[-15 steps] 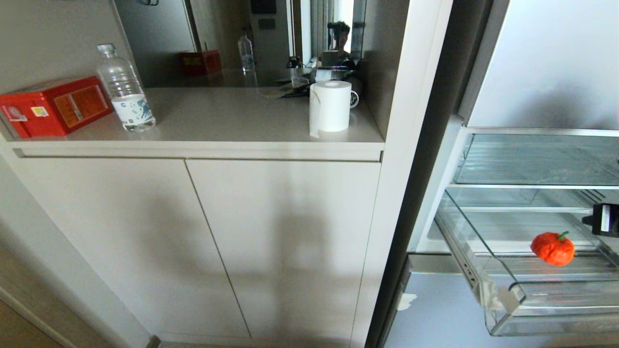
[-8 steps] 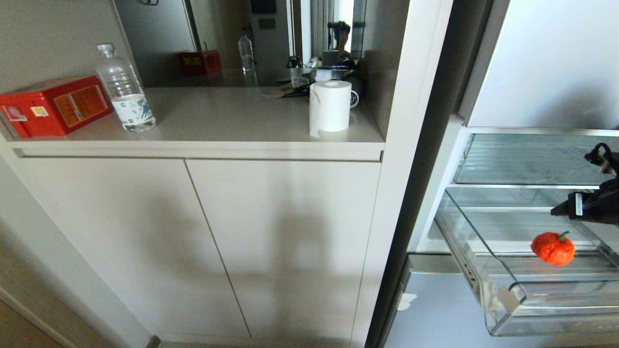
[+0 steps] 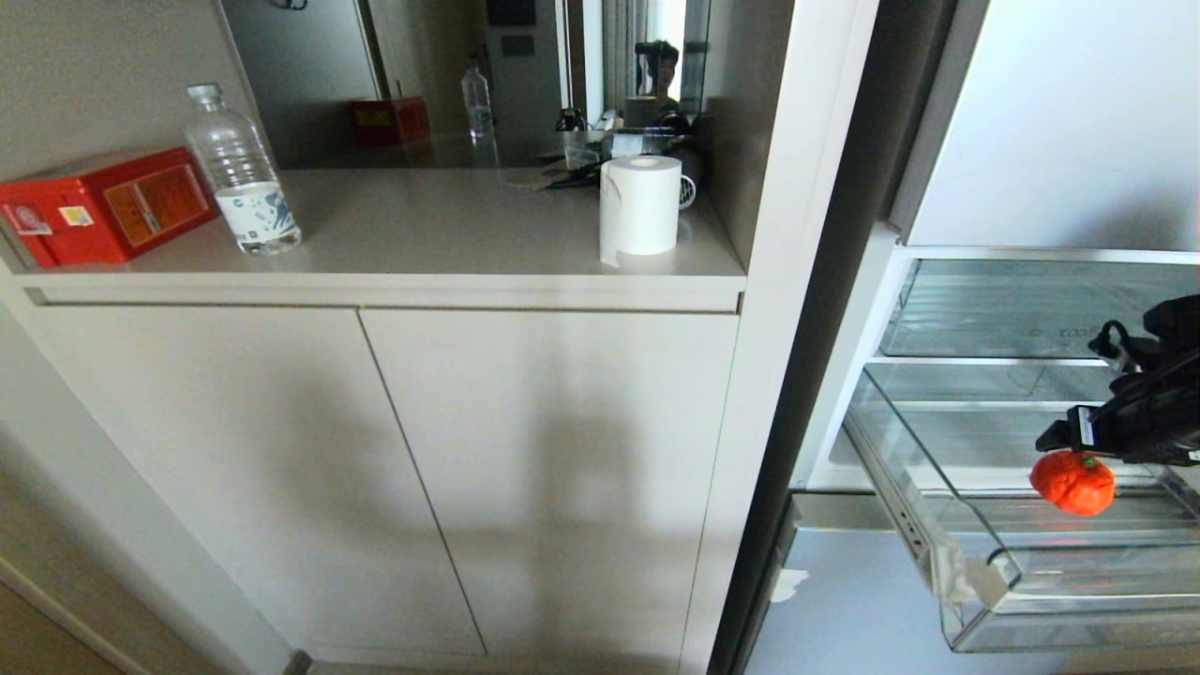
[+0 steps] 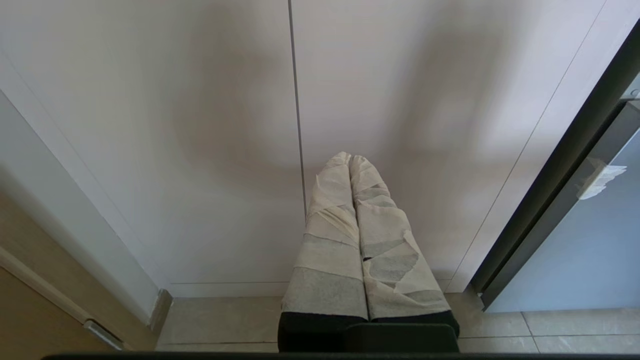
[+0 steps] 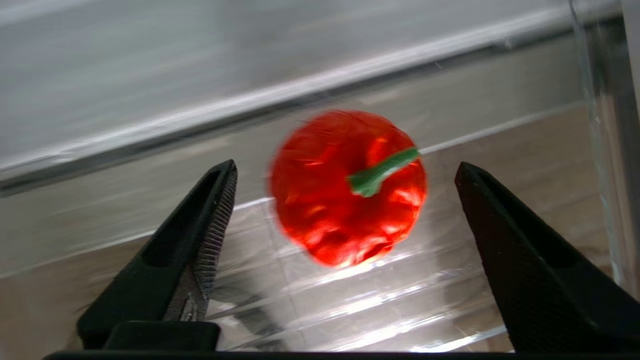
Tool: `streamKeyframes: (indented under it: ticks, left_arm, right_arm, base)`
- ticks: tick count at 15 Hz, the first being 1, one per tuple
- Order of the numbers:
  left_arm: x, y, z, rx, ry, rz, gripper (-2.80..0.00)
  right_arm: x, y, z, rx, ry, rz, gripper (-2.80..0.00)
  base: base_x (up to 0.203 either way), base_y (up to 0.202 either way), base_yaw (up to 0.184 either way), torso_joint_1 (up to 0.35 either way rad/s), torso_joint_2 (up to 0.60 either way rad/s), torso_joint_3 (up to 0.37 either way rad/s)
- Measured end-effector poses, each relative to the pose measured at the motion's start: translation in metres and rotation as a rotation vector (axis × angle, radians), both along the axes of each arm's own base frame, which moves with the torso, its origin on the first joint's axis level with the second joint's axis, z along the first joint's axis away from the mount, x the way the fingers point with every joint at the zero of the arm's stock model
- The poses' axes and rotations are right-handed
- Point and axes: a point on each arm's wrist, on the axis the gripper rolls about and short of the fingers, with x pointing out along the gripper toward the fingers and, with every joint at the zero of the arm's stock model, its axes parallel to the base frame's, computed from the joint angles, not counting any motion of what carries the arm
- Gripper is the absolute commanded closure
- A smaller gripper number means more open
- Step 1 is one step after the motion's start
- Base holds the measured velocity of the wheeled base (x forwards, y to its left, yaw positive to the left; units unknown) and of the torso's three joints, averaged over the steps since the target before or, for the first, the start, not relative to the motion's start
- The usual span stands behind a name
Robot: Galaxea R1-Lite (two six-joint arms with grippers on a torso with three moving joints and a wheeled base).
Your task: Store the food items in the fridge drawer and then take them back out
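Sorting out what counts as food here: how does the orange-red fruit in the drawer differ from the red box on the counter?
The fruit is round, wrinkled and orange-red with a green stem; the red box is flat-sided, with printed labels. The fruit lies in the clear fridge drawer, low on the right; the box sits on the counter, far left. The open right gripper is at the fruit; a water bottle is near the box. Both are reddish.

light: soft daylight | shadows: broad on cabinet doors (image 3: 469, 469) | blur: right wrist view | glare: drawer floor (image 5: 350, 300)

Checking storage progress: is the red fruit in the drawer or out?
In: the red fruit rests on the fridge drawer floor, the right gripper open above it.
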Motion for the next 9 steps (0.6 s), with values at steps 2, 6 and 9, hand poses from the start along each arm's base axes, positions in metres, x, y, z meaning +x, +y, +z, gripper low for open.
streamKeyframes:
  ticks: [2,6,9]
  left_arm:
    - [0.000,0.000,0.000,0.000,0.000,0.000,0.00]
    - [0.000,0.000,0.000,0.000,0.000,0.000,0.00]
    - [0.000,0.000,0.000,0.000,0.000,0.000,0.00]
  right_arm:
    - [0.004,-0.002,-0.009,0.005,0.017,-0.003,-2.80]
    - [0.010,-0.005,-0.023,0.023,0.043,-0.002,-2.80]
    - [0.014,-0.006,-0.030,0.033,0.052,-0.004,-2.80]
  base:
    - [0.000,0.000,0.000,0.000,0.00,0.000]
    - [0.000,0.000,0.000,0.000,0.00,0.000]
    - [0.000,0.000,0.000,0.000,0.00,0.000]
